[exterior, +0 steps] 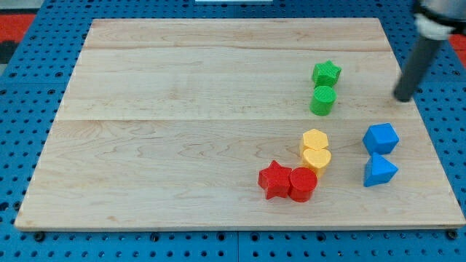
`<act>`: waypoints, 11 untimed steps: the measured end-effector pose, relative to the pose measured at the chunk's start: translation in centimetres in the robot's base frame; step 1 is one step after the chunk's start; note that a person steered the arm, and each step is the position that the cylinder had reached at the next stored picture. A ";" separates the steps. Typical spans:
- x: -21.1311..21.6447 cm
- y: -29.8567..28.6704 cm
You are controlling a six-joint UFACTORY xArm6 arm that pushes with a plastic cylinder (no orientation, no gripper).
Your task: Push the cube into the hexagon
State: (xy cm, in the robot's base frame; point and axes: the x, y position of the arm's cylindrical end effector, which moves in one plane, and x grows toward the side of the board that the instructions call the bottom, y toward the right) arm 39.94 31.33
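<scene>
The blue cube (381, 137) sits at the view's right on the wooden board (182, 109). The yellow hexagon (314, 140) lies to its left, apart from it, touching a yellow heart-shaped block (317, 159) just below. My tip (402, 98) is at the view's upper right, above and slightly right of the blue cube, not touching it. The dark rod rises from the tip toward the view's top right corner.
A blue triangular block (379, 171) sits right below the cube. A green star (326, 73) and green cylinder (323, 100) stand above the hexagon. A red star (274, 179) and red cylinder (302, 184) lie at the bottom.
</scene>
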 end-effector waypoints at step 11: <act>9.4 -8.7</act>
State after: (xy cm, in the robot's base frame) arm 49.33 22.64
